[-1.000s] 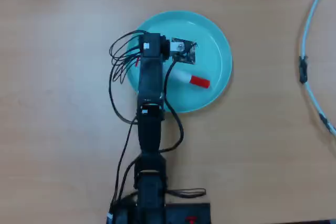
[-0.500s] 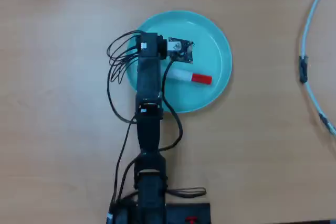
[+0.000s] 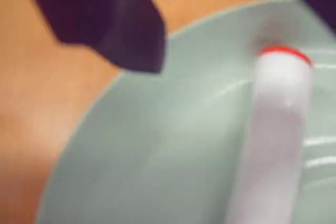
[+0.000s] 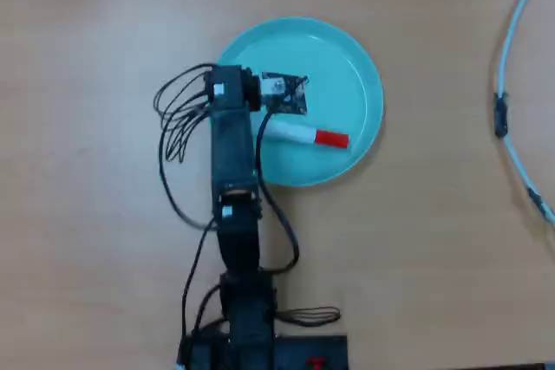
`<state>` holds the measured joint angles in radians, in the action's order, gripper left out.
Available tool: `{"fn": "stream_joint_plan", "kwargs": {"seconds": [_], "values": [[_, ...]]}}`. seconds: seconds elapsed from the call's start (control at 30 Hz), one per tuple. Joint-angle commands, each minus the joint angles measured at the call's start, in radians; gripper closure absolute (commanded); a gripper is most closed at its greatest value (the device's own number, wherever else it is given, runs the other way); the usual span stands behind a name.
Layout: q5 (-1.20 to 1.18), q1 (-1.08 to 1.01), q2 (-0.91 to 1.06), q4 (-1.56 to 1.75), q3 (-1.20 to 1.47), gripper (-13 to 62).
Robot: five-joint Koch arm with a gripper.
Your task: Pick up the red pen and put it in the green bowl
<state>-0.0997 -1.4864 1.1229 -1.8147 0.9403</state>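
The red pen (image 4: 299, 134) lies flat inside the green bowl (image 4: 347, 49), its red cap (image 4: 331, 139) pointing right in the overhead view. In the wrist view its white barrel (image 3: 273, 140) with a thin red end band (image 3: 283, 52) rests on the bowl's floor (image 3: 157, 145). My gripper (image 3: 236, 30) is open: one dark jaw hangs at the upper left and the other shows only in the top right corner, both clear of the pen. From overhead, the arm's head (image 4: 230, 93) sits over the bowl's left rim and hides the fingers.
Wooden table all around. Loose black wires (image 4: 173, 119) loop left of the arm. A pale blue cable (image 4: 512, 84) curves along the right edge. The arm's base (image 4: 251, 344) stands at the bottom centre.
The arm's head has swung left, towards the bowl's left rim. The pen stays lying in the bowl.
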Motion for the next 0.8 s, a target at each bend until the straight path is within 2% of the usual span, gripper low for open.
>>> {"fn": "stream_joint_plan", "kwargs": {"seconds": [0.0, 0.13, 0.43, 0.6, 0.77], "values": [[-0.008, 0.005, 0.29, -0.074, 0.029, 9.4], [-0.014, 0.003, 0.449, 0.021, 0.27, 9.4], [0.032, -0.003, 0.946, 0.459, 0.979, 9.3], [0.049, -0.038, 1.137, 0.683, 1.296, 9.4], [0.046, -0.058, 1.246, 0.808, 1.502, 9.3]]}}
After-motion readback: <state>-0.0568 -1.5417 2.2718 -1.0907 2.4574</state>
